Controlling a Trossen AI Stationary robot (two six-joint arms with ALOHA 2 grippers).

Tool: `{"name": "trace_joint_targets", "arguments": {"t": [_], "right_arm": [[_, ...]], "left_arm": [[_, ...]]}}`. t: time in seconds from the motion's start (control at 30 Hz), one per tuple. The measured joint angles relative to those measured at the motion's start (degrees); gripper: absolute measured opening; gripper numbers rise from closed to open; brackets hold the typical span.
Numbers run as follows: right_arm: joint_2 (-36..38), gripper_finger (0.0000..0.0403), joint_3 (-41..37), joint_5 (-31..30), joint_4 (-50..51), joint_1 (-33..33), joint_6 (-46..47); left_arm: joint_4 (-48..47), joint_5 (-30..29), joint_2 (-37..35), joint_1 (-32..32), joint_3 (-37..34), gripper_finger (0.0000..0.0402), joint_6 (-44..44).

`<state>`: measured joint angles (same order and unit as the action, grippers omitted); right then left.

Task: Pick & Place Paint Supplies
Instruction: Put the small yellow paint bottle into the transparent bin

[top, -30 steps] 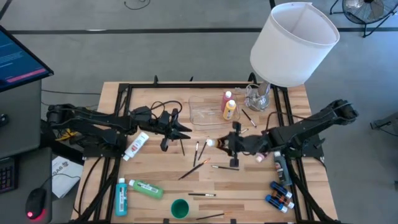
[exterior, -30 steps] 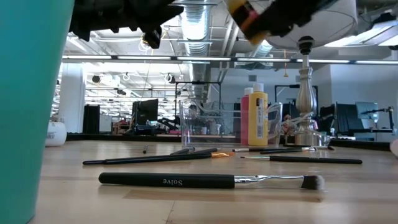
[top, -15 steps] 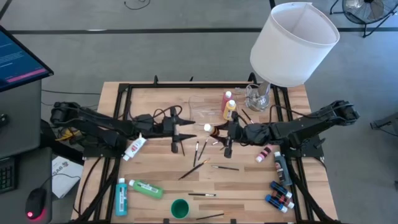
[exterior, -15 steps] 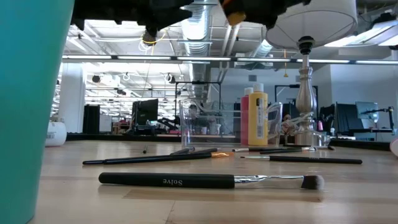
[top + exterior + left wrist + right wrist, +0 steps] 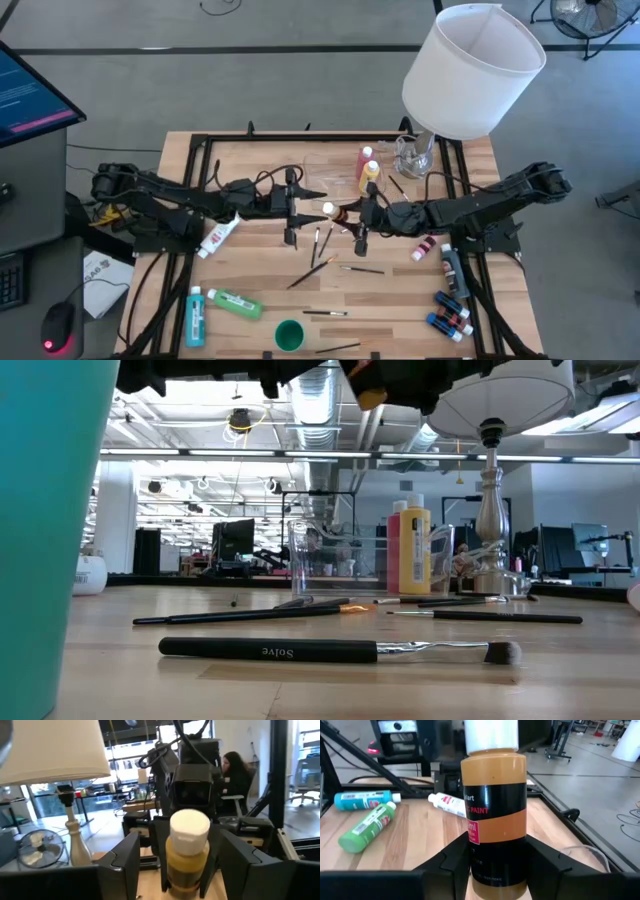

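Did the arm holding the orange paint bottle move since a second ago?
Yes. The right gripper carried the orange paint bottle leftward, away from the lampshade, toward the left gripper.

Orange paint bottle [image 5: 492, 810] cap cropped at frame top; base hidden between right end effector [image 5: 495, 865] fingers

High view: overhead, facing straight down, far enough to take in the whole table [image 5: 250, 150], both arms and the lampshade [image 5: 472, 70].

Low view: at tabletop height by the near edge, facing level across to the room behind. A brush [image 5: 340, 651] lies close to the lens; the lamp stem [image 5: 490, 510] stands far right.

Left wrist view: faces right, very near an ochre paint bottle [image 5: 189, 851].

Right wrist view: faces left, very near that bottle from its opposite side, green bottle [image 5: 366, 826] beyond.

All four views share the bottle.
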<state>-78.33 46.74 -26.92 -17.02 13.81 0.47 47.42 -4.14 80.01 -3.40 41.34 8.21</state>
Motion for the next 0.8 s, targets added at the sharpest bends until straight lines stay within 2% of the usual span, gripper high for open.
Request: {"name": "trace_joint_targets", "arguments": {"t": [0.23, 0.8], "right_arm": [[-1.52, 0.0143, -0.04, -0.02, -1.05, -0.12, 0.02], [-1.57, 0.0143, 0.0, -0.02, -2.28, -0.08, 0.02]], "left_arm": [[-0.48, 3.9, 0.33, 0.88, -0.04, 0.0164, -1.11], [-0.56, 4.02, 0.39, 0.81, -0.04, 0.0163, -1.16]]}}
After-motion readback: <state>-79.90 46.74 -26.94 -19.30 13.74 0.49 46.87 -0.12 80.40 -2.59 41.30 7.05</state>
